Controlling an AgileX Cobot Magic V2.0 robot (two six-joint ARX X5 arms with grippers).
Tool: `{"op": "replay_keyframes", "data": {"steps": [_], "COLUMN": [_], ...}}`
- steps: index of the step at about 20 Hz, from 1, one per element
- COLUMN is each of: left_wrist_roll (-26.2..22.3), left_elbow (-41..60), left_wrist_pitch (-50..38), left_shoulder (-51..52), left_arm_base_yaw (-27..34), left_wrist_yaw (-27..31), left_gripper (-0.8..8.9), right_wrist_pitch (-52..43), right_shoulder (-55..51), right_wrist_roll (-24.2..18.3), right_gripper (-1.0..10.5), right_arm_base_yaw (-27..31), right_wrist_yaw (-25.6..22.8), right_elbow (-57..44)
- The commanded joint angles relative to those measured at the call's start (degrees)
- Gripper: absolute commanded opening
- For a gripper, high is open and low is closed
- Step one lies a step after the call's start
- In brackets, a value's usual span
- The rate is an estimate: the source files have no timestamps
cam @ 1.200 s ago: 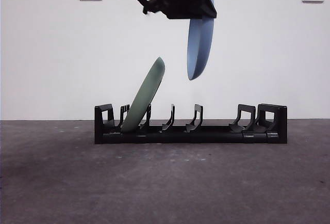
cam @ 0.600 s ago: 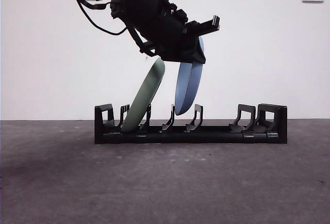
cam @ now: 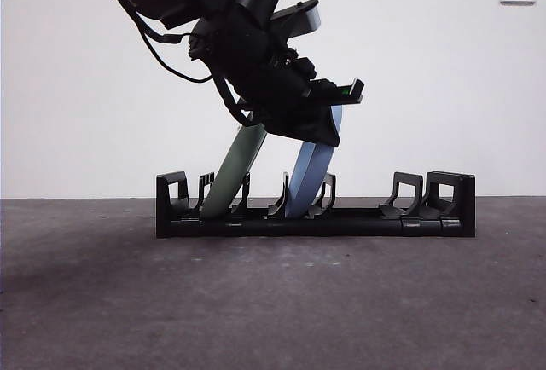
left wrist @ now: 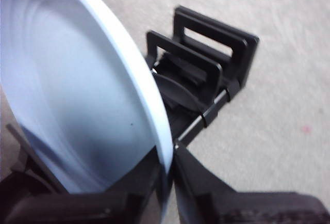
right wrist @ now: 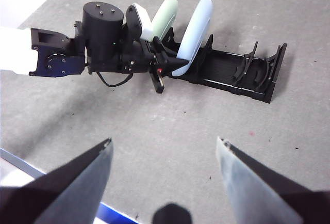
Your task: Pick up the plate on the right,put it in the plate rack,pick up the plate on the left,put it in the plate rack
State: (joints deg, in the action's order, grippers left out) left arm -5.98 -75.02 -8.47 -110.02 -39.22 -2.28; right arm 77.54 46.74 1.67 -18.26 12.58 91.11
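- Gripping the blue plate [cam: 309, 178] by its upper rim, my left gripper [cam: 317, 121] reaches down into the front view from the upper left, large and dark, directly above the plate rack [cam: 315, 208].
- In the left wrist view I see the jaws of the left gripper [left wrist: 167, 193] closed on the pale rim of the blue plate [left wrist: 72, 95], one jaw on each face.
- I read the lower edge of the blue plate as seated in the rack, between two curved prongs near the middle of the row. The plate leans with its top toward the right end of the rack.
- I see the green plate [cam: 232, 174] already standing in the rack, in a slot nearer the left end, leaning the same way. The two plates stand near each other, with a clear gap between them.
- The plate rack sits on the grey table [cam: 273, 302], with its slots toward the right end unoccupied.
- From the right wrist view I confirm both plates upright in the plate rack [right wrist: 242, 74], the blue plate [right wrist: 195, 25] beside the green plate [right wrist: 165, 13], with the left arm alongside them.
- My right gripper [right wrist: 164, 154] hangs well apart from the rack above bare table, its jaws spread wide and holding nothing.
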Motion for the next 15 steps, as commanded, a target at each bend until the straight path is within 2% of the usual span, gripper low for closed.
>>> {"op": "replay_keyframes", "data": {"steps": [1, 6, 9, 15], "left_wrist_roll": [-2.6, -1.3, 0.0, 0.3], "left_elbow": [0.0, -0.1, -0.9, -2.3], "left_wrist_pitch": [1.6, 1.4, 1.6, 2.3], "left_shoulder": [-0.7, -0.7, -0.7, 0.1], "left_arm_base_yaw": [0.1, -0.1, -0.3, -1.9], "left_wrist_yaw": [1.0, 0.7, -1.4, -1.2], "left_gripper": [-0.08, 0.33, 1.89, 1.93], "right_wrist_pitch": [1.3, 1.3, 1.3, 1.3], "right_shoulder": [-0.1, -0.1, -0.1, -0.1], "right_wrist_roll": [-0.5, -0.4, -0.5, -0.5], "right_gripper": [3.4, 3.4, 3.4, 3.4], "right_arm_base_yaw": [-0.1, -0.1, -0.1, -0.1], "right_wrist_yaw": [0.0, 0.0, 0.0, 0.0], "right_elbow": [-0.4, -0.4, -0.4, -0.4]}}
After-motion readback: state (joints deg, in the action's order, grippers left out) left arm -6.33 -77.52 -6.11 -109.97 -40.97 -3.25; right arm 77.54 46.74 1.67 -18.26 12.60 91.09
